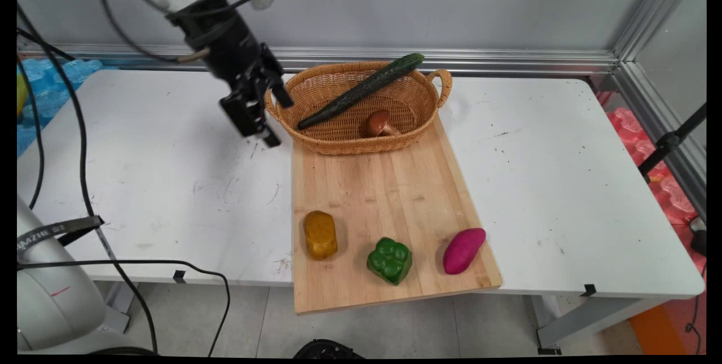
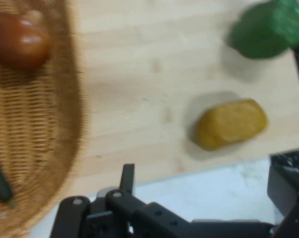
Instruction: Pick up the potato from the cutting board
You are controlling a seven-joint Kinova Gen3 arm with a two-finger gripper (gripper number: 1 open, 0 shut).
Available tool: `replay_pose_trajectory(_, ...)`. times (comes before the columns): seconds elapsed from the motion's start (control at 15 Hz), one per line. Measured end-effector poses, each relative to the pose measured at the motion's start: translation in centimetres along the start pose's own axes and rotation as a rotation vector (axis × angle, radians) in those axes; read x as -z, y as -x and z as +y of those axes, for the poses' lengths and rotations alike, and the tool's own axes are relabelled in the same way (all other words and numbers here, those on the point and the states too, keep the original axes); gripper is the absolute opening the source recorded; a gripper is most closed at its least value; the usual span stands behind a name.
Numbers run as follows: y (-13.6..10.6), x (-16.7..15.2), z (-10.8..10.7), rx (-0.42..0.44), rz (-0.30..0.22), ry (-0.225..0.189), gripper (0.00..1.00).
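Two fingers of the gripper (image 1: 273, 121) stood spread wide, holding nothing, just left of the basket (image 1: 338, 141) | cucumber (image 1: 361, 91) lay across its rim, mushroom (image 1: 379, 124) inside | risk: the near finger looked close enough to clip the wicker rim.

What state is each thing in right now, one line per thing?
Gripper: open, holding nothing, in the air beside the basket's left end.
Basket: upright on the board's far end.
Cucumber: lying slantwise in the basket, tip over the far rim.
Mushroom: on its side in the basket.
Board: flat on the table, near edge overhanging.
Yellow piece, pepper, sweet potato: resting on the board, apart.
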Motion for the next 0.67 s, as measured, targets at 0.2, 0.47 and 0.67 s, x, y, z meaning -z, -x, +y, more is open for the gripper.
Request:
replay_pose_trajectory(0.2,1.1,-0.9,1.4,-0.098,-0.014,0.056,1.00)
replay_pose_trajectory(0.47,1.8,-2.7,2.1,-0.228,-0.025,0.098,1.00)
replay_pose_trajectory(0.67,1.9,-4.6,2.0,-0.338,-0.028,0.120,1.00)
